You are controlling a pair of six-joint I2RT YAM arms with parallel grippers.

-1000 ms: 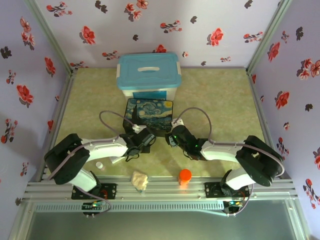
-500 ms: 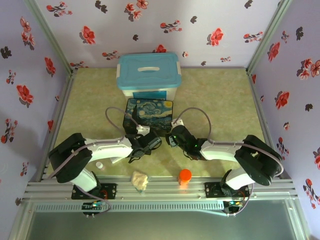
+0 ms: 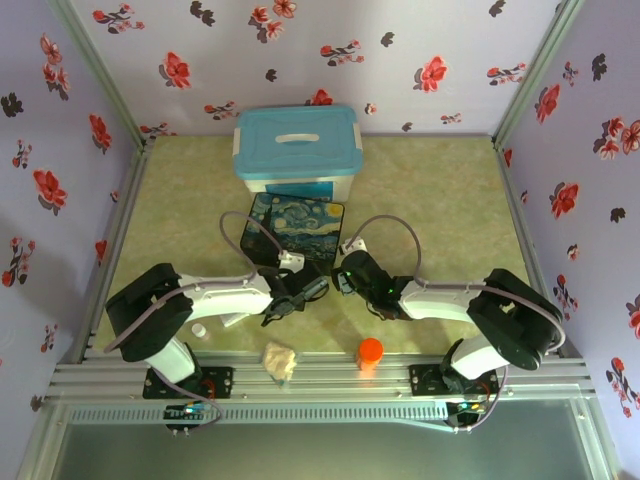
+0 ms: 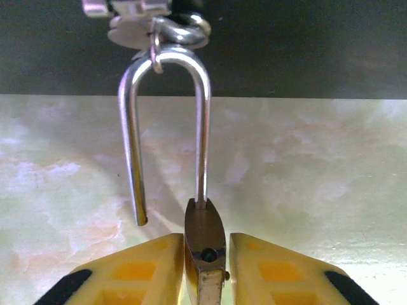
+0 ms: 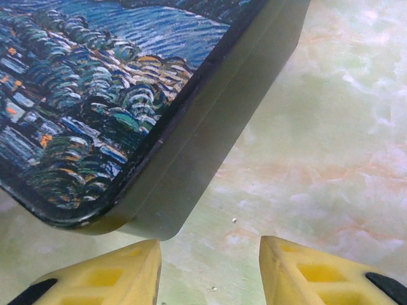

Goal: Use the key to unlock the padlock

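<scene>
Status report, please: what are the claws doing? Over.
Left gripper shut on padlock. Shackle open, one leg free, hooked through a clasp ring. Right gripper open, empty, by painted box corner.

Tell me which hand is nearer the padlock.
Left. The left hand is clamped on the body of the padlock; the right hand is open beside a corner of the painted box, touching nothing.

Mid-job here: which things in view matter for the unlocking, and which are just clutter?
In the job: padlock, open, hooked on the clasp of the painted box; left gripper clamping it; right gripper, open.
Lying about: blue-lidded bin, orange cylinder, crumpled wad, small white cap.
</scene>
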